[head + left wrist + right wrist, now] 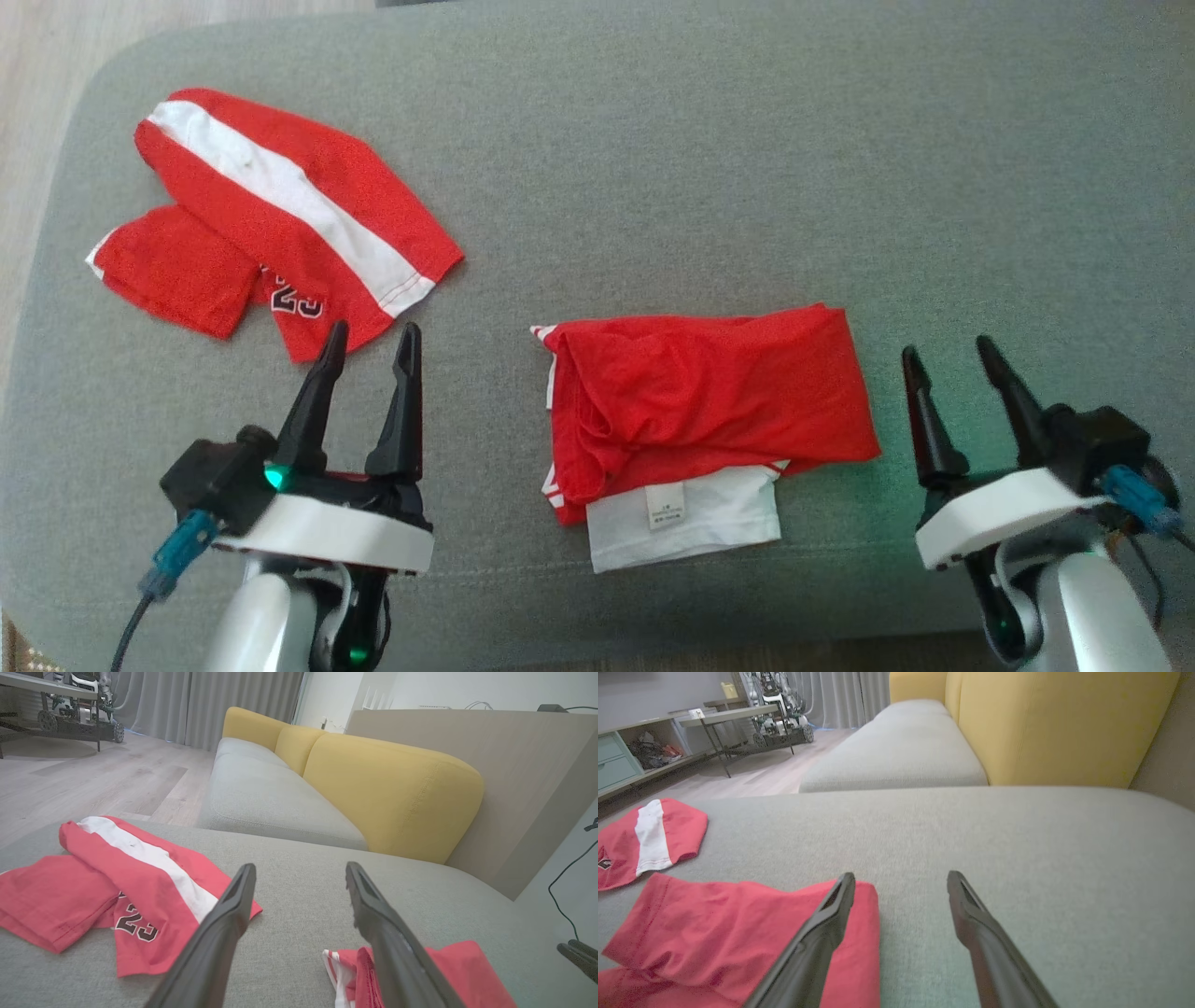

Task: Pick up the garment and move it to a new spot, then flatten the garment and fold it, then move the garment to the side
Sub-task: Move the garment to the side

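Observation:
The garment (709, 401) lies folded in a rough red rectangle on the grey cushion (747, 140), with a white panel and label sticking out at its near edge and striped trim at its left. It also shows low in the left wrist view (462, 970) and the right wrist view (738, 933). My left gripper (372, 329) hovers open to the garment's left, nothing between its fingers (300, 867). My right gripper (948, 347) stands open just off the garment's right edge (902, 875), also empty.
A second red piece (280, 205) with a white stripe and the number 23 lies at the cushion's far left, just beyond my left fingertips (140, 882). A yellow sofa back (387, 793) rises behind. Wooden floor (37, 56) lies past the left edge.

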Robot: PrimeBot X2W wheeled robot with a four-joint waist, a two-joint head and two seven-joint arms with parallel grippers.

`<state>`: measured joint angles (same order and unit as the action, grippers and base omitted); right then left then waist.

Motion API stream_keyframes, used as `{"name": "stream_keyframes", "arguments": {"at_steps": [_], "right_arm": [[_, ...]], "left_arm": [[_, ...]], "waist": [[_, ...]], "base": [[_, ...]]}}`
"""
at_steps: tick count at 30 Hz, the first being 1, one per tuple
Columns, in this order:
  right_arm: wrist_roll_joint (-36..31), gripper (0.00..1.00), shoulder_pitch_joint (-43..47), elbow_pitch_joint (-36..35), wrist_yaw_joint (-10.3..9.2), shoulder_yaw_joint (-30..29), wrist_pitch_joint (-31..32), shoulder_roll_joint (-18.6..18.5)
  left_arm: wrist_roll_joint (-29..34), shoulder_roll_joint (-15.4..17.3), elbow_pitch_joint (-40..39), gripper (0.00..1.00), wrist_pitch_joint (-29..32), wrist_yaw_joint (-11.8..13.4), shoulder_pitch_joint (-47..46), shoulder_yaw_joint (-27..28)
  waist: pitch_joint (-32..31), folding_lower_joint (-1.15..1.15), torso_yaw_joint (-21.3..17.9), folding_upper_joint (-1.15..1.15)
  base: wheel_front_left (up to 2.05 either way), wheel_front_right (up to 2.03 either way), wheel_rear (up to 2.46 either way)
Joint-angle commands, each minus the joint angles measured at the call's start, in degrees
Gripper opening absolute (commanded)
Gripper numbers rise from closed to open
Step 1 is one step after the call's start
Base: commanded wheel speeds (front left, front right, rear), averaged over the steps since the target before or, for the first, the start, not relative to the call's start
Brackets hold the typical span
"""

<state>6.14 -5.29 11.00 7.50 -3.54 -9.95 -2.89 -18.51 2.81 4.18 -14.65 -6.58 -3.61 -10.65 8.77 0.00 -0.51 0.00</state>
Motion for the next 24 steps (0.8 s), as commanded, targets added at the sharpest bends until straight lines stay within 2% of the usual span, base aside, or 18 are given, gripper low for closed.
{"name": "stream_keyframes", "arguments": {"at_steps": [1,10,18,19,20,24], "right_arm": [[0.89,1.0,-2.19,-1.18,-0.01,1.65,0.45,0.01],[8.09,1.0,-5.82,6.06,-0.01,2.71,4.99,0.01],[7.57,1.0,-8.77,11.71,-0.01,4.97,6.09,0.01],[6.94,0.57,-9.04,12.39,-0.01,5.09,6.4,0.02],[5.92,0.0,-9.33,12.89,-0.01,5.16,6.49,0.02],[1.48,0.0,-10.56,13.47,-0.01,5.02,5.44,0.02]], "left_arm": [[0.45,0.07,-1.62,1.0,-0.35,-0.04,-1.48,1.32],[1.09,0.07,-1.32,1.0,-0.35,-0.36,-3.49,0.08],[1.25,0.07,-0.79,1.0,-0.35,-0.59,-4.84,-0.23],[1.27,0.07,-0.74,1.0,-0.35,-0.61,-4.94,-0.23],[1.28,0.07,-0.71,1.0,-0.35,-0.62,-5.02,-0.23],[1.34,0.07,-0.68,1.0,-0.35,-0.68,-5.15,0.0]], "waist": [[0.53,0.0,0.22,0.0],[4.08,0.0,2.29,0.0],[5.93,0.0,4.07,0.0],[6.02,0.0,4.18,0.0],[6.1,0.0,4.25,0.0],[6.16,0.0,4.18,0.0]], "base": [[0.0,0.0,0.0],[0.0,0.0,0.0],[0.0,0.0,0.0],[0.0,0.0,0.0],[0.0,0.0,0.0],[0.0,0.0,0.0]]}}
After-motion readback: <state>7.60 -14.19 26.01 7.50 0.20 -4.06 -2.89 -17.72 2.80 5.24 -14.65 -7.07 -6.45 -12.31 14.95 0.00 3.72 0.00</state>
